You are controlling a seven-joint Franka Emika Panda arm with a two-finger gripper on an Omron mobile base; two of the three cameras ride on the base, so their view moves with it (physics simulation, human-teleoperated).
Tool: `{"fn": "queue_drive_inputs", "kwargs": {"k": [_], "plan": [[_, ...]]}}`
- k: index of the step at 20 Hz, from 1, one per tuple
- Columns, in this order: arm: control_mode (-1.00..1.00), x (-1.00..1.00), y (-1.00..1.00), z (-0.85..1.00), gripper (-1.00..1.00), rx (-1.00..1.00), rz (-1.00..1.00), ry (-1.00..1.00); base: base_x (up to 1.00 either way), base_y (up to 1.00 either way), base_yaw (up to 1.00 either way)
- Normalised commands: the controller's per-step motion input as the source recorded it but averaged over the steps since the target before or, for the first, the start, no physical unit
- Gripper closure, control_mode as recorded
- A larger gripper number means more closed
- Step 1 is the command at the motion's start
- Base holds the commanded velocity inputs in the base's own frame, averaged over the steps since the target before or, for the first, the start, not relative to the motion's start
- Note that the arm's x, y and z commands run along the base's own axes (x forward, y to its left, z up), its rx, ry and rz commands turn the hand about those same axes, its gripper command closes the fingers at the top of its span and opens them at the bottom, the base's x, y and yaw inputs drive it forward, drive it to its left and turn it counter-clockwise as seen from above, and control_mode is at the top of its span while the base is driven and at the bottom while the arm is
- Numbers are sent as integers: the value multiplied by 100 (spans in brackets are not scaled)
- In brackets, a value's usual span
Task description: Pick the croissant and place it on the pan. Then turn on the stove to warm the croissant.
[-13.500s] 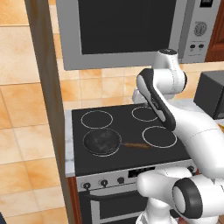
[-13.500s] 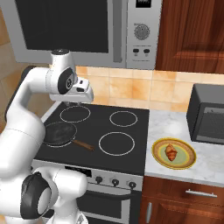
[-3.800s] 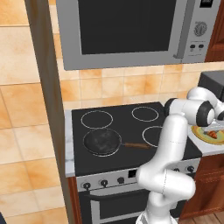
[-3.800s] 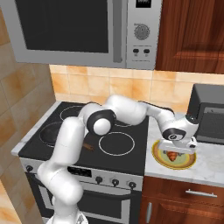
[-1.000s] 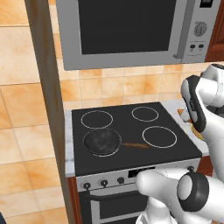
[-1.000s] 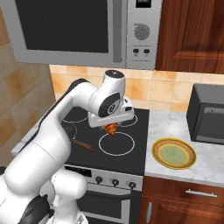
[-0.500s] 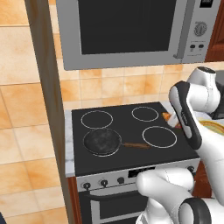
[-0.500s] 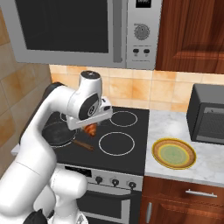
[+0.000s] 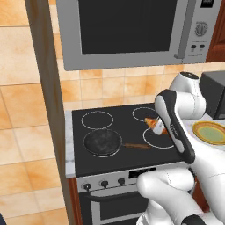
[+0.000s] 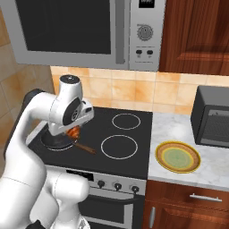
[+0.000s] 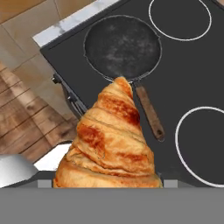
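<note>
One second ago my claw [image 10: 73, 132] carried the croissant [image 11: 109, 142] over the stove's right side; now, gripping it, it hangs beside the pan [image 11: 121, 47], so placing comes next.

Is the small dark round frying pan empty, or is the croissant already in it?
Empty. The dark frying pan shows a bare inside, while the golden croissant is held in the tool above the cooktop.
</note>
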Motion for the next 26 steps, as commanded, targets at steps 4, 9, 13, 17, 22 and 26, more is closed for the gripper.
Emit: {"fn": "queue_drive_inputs", "kwargs": {"k": [4,9,13,17,22,26], "plan": [[-100,0,63,-1,100,0,17,0,0,0,0],[-100,0,50,-1,100,0,18,0,0,0,0],[-100,0,39,-8,100,0,19,0,0,0,0],[-100,0,25,-19,100,0,19,0,0,0,0],[-100,1,16,-25,100,0,18,0,0,0,0],[-100,14,9,-22,100,0,13,0,0,0,0]]}}
